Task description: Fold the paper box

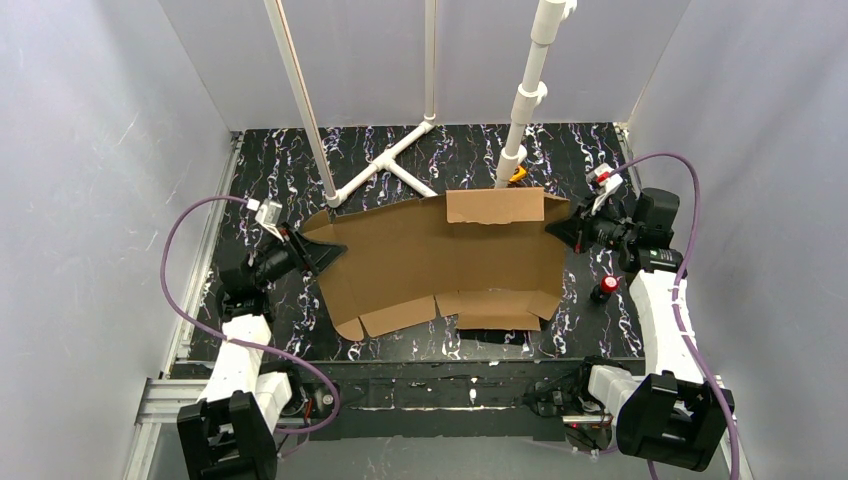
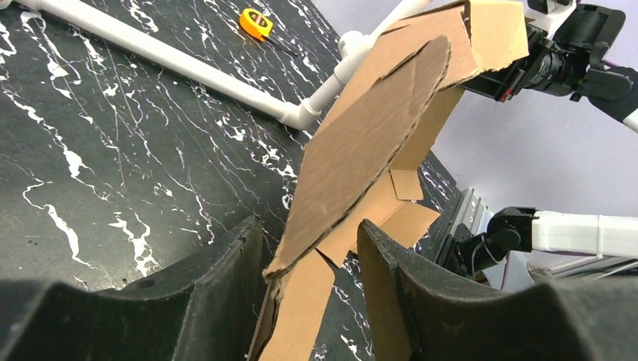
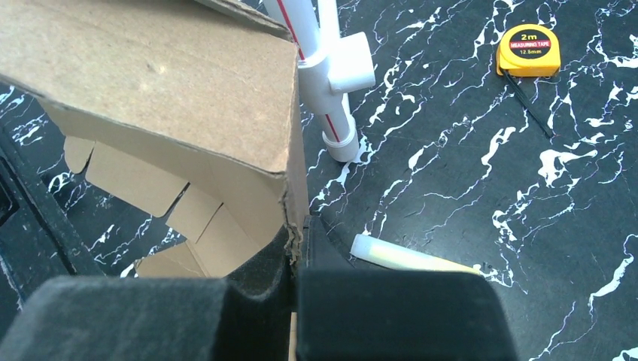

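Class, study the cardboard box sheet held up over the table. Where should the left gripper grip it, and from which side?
Grip the left end flap, coming in from the left with one finger on each face. The cardboard box is a thin sheet whose edge points at the left gripper, so open jaws can straddle it. The right gripper pinches the opposite end, which steadies the sheet.

From my station, the paper box [image 1: 440, 255] reads plain brown. The counter [image 1: 290, 170] is black, veined with white marbling. The pipe [image 3: 336, 113] is white with a thin red stripe. The tape measure [image 3: 529, 50] is yellow with a black-and-red label. The left tool [image 2: 308, 248] and right tool [image 3: 295, 241] are black, and the walls [image 1: 100, 150] are pale grey.
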Robot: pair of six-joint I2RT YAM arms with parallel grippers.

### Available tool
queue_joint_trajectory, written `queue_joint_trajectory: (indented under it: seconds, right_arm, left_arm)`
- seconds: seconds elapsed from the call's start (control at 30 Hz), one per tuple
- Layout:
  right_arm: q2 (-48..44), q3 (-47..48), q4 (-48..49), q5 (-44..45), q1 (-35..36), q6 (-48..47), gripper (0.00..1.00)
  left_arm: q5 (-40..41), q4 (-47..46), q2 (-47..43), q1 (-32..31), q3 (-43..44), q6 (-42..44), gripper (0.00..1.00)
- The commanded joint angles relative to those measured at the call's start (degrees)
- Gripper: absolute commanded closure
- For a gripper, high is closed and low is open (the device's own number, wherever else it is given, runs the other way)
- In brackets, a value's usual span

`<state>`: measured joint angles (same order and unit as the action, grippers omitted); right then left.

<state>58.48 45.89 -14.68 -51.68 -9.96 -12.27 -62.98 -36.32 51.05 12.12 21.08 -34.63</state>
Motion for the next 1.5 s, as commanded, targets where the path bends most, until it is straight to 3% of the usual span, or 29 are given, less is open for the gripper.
queue_joint_trajectory:
  seconds: [0.0, 0.07, 0.17, 0.3, 0.5, 0.63, 0.77, 0.83, 1.07, 1.27, 1.47]
  right_arm:
    - [-1.15, -1.0, 4.3, -0.92, -0.42, 2.46, 0.99]
    - [-1.17, -1.27, 4.79, -1.71, -0.42, 2.8, 0.99]
    - [-1.17, -1.57, 5.32, -2.13, -0.42, 3.22, 0.99]
    - [-1.17, -1.68, 5.4, -1.77, -0.42, 3.22, 0.99]
    - [-1.09, 0.06, -0.15, -5.83, -0.42, -3.35, 0.99]
    - [-0.96, 1.64, -6.11, -4.48, -0.43, -9.22, 0.93]
    - [-0.43, 1.5, -9.35, -6.14, -0.42, -11.26, 0.87]
    - [-0.32, 1.32, -9.6, -6.26, -0.37, -11.83, 0.84]
    - [0.97, 2.78, -6.39, -1.31, 2.3, -10.44, 0.84]
    - [1.73, 5.63, -10.7, -0.96, 5.26, -15.08, 0.7]
    - [1.2, 6.21, -11.46, -0.83, 5.83, -16.13, 0.66]
  left_arm:
    - [-0.66, 0.54, 0.07, -1.77, 1.15, 2.84, 0.53]
    - [-0.53, 0.59, 0.44, -3.11, 1.18, 3.28, 0.54]
    - [-0.87, 0.55, 1.53, -4.88, 1.63, 3.5, 0.65]
    - [-0.38, 0.54, -0.27, -5.24, 1.88, 3.53, 1.0]
    - [2.84, 5.11, -7.25, -5.2, 5.47, 0.39, 1.0]
    - [3.17, 20.95, -8.36, -5.21, 13.61, 5.72, 1.0]
    - [7.47, 43.54, -8.75, -6.2, 22.98, 20.37, 1.0]
    - [8.97, 49.28, -8.68, -7.44, 25.67, 25.01, 1.0]
    - [10.51, 50.74, -8.06, -8.78, 28.69, 25.5, 1.0]
    - [12.47, 54.73, -7.15, -9.51, 33.52, 26.67, 1.0]
    - [15.41, 59.51, -5.93, -11.01, 37.6, 30.26, 1.0]
